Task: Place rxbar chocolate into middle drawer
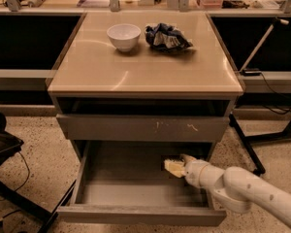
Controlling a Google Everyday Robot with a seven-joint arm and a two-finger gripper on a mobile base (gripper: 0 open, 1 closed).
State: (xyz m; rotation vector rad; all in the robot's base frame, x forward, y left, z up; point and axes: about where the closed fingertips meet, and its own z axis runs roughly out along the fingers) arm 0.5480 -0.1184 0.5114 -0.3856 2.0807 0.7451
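Middle drawer (126, 181) — grey, boxy — hand (174, 167) inside

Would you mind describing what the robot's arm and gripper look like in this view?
The arm is white, built of smooth, rounded tubular segments with a bulbous joint near the wrist; no cables show on it. The gripper, over the open drawer near its right side, holds a small pale cream-yellow piece at the arm's tip.

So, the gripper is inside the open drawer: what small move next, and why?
Probably ease the gripper down toward the floor of the open drawer. It hangs at the drawer's right side, above the grey bottom, and no bar shows lying inside. Whether the piece it holds is the bar cannot be told.
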